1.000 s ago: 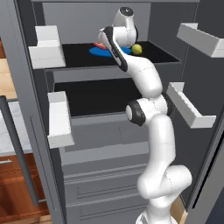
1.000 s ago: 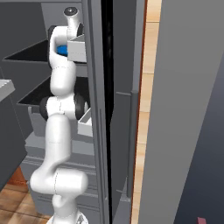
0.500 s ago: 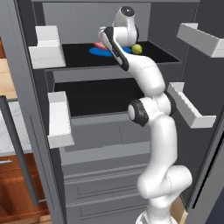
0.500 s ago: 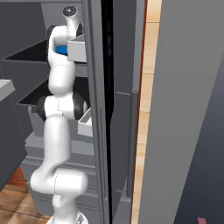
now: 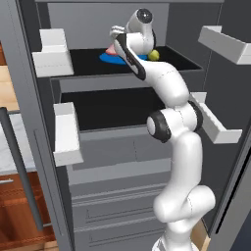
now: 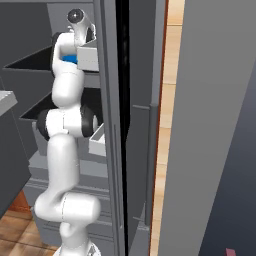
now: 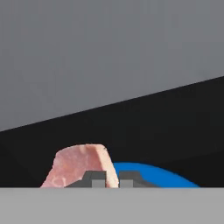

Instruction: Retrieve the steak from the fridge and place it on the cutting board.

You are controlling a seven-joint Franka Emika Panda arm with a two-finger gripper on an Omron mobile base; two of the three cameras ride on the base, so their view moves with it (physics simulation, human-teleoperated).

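Observation:
The fridge (image 5: 29, 112) stands open, and my arm reaches onto its top black shelf (image 5: 88, 61). The steak (image 7: 78, 166), a pink slab with paler edges, stands tilted up over the blue plate (image 7: 153, 177). My gripper (image 7: 107, 179) is shut on the steak's upper edge, its two dark fingertips (image 7: 94, 178) nearly together. From the left base view the gripper (image 5: 115, 41) hangs just above the steak (image 5: 111, 50) and the blue plate (image 5: 109, 59). The cutting board is out of view.
A small yellow-green fruit (image 5: 154, 55) lies on the same shelf, right of the plate. Light grey door bins (image 5: 51, 46) (image 5: 223, 44) flank the opening. A second black shelf (image 5: 112, 105) and drawers (image 5: 117, 206) lie below. A dark bar handle (image 5: 19, 171) is at the left.
The arm's upper end has edged up very slightly; the gripper stays over the plate with the steak in it.

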